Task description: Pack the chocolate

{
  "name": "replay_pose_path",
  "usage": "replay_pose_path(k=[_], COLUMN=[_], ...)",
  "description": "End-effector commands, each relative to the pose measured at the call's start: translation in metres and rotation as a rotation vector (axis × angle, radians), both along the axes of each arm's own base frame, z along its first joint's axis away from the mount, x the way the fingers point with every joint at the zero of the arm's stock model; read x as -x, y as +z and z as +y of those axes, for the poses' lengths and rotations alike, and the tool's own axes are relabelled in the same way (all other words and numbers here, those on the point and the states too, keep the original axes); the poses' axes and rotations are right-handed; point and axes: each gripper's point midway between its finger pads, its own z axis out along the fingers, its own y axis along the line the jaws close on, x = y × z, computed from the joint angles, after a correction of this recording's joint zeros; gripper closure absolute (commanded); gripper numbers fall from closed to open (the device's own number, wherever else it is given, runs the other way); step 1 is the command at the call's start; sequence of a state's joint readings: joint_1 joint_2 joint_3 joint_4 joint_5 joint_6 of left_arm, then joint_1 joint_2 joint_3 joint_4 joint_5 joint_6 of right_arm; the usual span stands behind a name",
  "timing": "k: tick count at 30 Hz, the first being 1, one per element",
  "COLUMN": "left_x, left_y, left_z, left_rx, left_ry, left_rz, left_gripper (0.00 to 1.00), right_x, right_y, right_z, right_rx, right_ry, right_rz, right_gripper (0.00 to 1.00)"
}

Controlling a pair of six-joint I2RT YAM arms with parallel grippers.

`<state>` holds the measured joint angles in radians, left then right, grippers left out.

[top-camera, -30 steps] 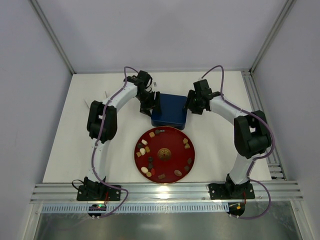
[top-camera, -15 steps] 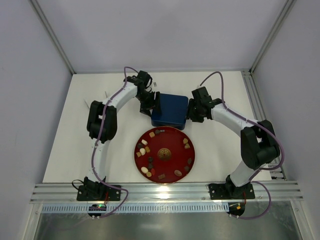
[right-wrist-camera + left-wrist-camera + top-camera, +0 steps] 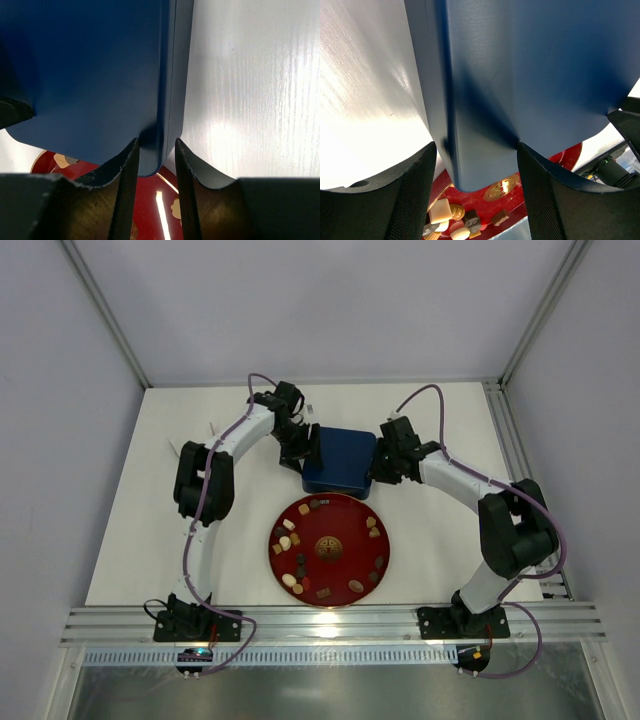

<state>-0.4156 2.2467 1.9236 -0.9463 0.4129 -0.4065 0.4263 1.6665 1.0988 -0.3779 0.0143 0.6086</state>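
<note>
The chocolate (image 3: 290, 540) is several small brown, tan and cream pieces lying round the rim of a round red plate (image 3: 345, 504); some show in the left wrist view (image 3: 442, 212). A closed dark blue tin (image 3: 342, 460) sits just behind the plate. My left gripper (image 3: 303, 452) is part open at the tin's left side wall (image 3: 480, 125), fingers (image 3: 415, 200) astride it. My right gripper (image 3: 380, 468) is at the tin's right edge (image 3: 165, 100), its narrow fingers (image 3: 122, 190) part open around the near right corner. The tin's inside is hidden.
The red plate (image 3: 150, 200) lies close under both grippers, touching or nearly touching the tin's near edge. White tabletop (image 3: 450, 540) surrounds tin and plate. Frame posts stand at the back corners, and a metal rail (image 3: 330, 622) runs along the near edge.
My right gripper has moved toward the near side along the tin's right edge. The left gripper, tin, plate and chocolate have not moved.
</note>
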Motion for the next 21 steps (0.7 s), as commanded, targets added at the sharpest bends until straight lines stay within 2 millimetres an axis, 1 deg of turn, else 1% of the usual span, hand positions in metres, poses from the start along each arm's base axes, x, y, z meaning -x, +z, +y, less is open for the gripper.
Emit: replay_pose_path(k=[1,2,3,4,5,6,7,9,10,12,13,14,15,16,17,19,20,21], left_x=[0.006,0.006,0.007,0.006,0.006,0.006,0.006,0.006,0.007,0.008,0.008,0.009,0.009,0.009,0.008,0.007,0.007,0.007], left_y=[-0.014,-0.014,-0.013,-0.012,-0.012,-0.011,-0.011,-0.011,-0.012,-0.012,-0.012,-0.012,-0.011,-0.010,-0.009,-0.006,-0.004,-0.004], left_z=[0.020,0.019,0.019,0.019,0.019,0.018,0.018,0.018,0.017,0.017,0.017,0.017,0.017,0.016,0.017,0.017,0.017,0.017], left_rx=[-0.103,-0.101,-0.098,-0.097,-0.097,-0.093,-0.090,-0.090,-0.086,-0.084,-0.082,-0.084,-0.084,-0.082,-0.087,-0.087,-0.088,-0.090], left_ry=[-0.019,-0.020,-0.020,-0.022,-0.024,-0.026,-0.029,-0.030,-0.032,-0.033,-0.033,-0.035,-0.034,-0.035,-0.033,-0.033,-0.034,-0.033], left_rz=[0.017,0.016,0.017,0.014,0.013,0.009,0.011,0.012,0.017,0.020,0.020,0.023,0.019,0.020,0.016,0.012,0.011,0.011], left_gripper=[0.36,0.36,0.36,0.36,0.36,0.35,0.35,0.34,0.34,0.34,0.34,0.34,0.34,0.34,0.34,0.34,0.34,0.34], right_x=[0.046,0.041,0.037,0.023,0.015,0.006,-0.008,-0.026,-0.040,-0.053,-0.068,-0.073,-0.083,-0.087,-0.089,-0.097,-0.096,-0.100], right_y=[-0.053,-0.047,-0.042,-0.032,-0.027,-0.023,-0.015,-0.009,-0.003,-0.002,0.007,-0.002,0.005,0.003,-0.003,-0.003,-0.011,-0.010], right_z=[-0.033,-0.031,-0.034,-0.031,-0.031,-0.037,-0.035,-0.040,-0.038,-0.040,-0.041,-0.042,-0.041,-0.040,-0.041,-0.038,-0.039,-0.038], right_rx=[0.172,0.167,0.167,0.150,0.142,0.128,0.114,0.094,0.085,0.079,0.071,0.076,0.071,0.077,0.083,0.082,0.091,0.090], right_ry=[-0.007,-0.010,-0.011,-0.014,-0.019,-0.031,-0.039,-0.058,-0.063,-0.070,-0.082,-0.084,-0.086,-0.081,-0.079,-0.078,-0.074,-0.073], right_rz=[0.207,0.194,0.195,0.172,0.162,0.159,0.140,0.125,0.108,0.112,0.082,0.101,0.084,0.087,0.102,0.095,0.114,0.110], right_gripper=[0.64,0.56,0.53,0.51,0.49,0.48,0.48,0.47,0.47,0.46,0.46,0.46,0.46,0.46,0.46,0.46,0.46,0.47])
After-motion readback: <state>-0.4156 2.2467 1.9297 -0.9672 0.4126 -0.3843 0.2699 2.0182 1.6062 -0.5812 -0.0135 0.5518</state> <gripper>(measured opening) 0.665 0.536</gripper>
